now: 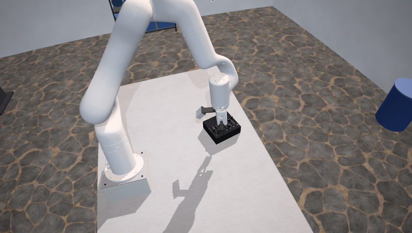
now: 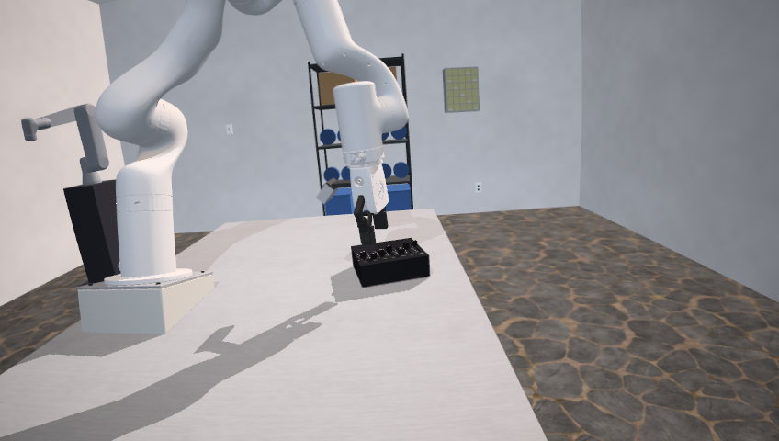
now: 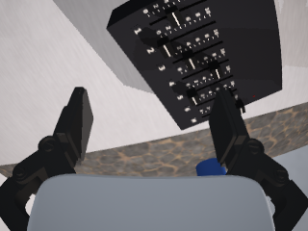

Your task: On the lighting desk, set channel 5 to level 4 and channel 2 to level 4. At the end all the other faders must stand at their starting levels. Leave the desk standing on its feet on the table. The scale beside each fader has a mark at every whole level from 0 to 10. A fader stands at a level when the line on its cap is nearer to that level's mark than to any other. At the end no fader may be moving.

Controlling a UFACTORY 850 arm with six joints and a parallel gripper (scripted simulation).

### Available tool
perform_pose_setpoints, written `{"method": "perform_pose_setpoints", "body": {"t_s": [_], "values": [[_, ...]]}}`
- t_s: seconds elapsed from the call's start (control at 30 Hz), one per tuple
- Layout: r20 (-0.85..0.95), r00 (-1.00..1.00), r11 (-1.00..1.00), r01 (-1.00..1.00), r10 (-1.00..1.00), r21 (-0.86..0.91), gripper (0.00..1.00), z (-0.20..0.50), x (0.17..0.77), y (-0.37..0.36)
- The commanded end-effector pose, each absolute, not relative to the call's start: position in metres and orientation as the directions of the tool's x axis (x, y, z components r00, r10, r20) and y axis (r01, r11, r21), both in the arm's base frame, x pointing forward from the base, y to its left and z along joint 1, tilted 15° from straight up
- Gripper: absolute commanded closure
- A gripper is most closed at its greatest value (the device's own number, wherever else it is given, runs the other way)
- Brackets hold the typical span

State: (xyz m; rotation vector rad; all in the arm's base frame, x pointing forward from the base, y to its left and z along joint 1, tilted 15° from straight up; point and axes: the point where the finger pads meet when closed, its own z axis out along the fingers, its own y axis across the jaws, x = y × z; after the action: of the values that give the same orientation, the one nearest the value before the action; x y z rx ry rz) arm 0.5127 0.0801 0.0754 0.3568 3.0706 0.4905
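Observation:
The black lighting desk stands flat on the white table near its right edge. It also shows in the exterior view and in the wrist view. Several faders run across its top, and their caps stand at differing places along the slots. The levels are too small to read. My gripper is open and empty. It hangs low over the desk's top toward one end, with its fingertips close above the faders. In the wrist view the two fingers stand wide apart, and the right one overlaps the desk's near corner.
The table's right edge runs close beside the desk. The arm's base is at the table's left. A blue barrel stands on the floor at the right. A shelf rack stands behind the table.

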Motion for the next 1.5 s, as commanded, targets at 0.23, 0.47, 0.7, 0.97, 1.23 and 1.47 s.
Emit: {"method": "perform_pose_setpoints", "body": {"t_s": [0.23, 0.47, 0.7, 0.97, 1.23, 1.47], "values": [[0.18, -0.664, 0.629, 0.746, 0.726, 0.218, 0.0, 0.0661, 0.51, 0.0742], [0.231, -0.41, 0.389, 0.912, 0.882, 0.132, 1.0, 0.0661, 0.51, 0.0742], [0.244, -0.29, 0.282, 0.957, 0.925, 0.068, 1.0, 0.0661, 0.51, 0.0742], [0.244, -0.29, 0.282, 0.957, 0.925, 0.068, 1.0, 0.0661, 0.51, 0.0742], [0.244, -0.29, 0.282, 0.957, 0.925, 0.068, 1.0, 0.0661, 0.51, 0.0742], [0.244, -0.29, 0.282, 0.957, 0.925, 0.068, 1.0, 0.0661, 0.51, 0.0742]]}}
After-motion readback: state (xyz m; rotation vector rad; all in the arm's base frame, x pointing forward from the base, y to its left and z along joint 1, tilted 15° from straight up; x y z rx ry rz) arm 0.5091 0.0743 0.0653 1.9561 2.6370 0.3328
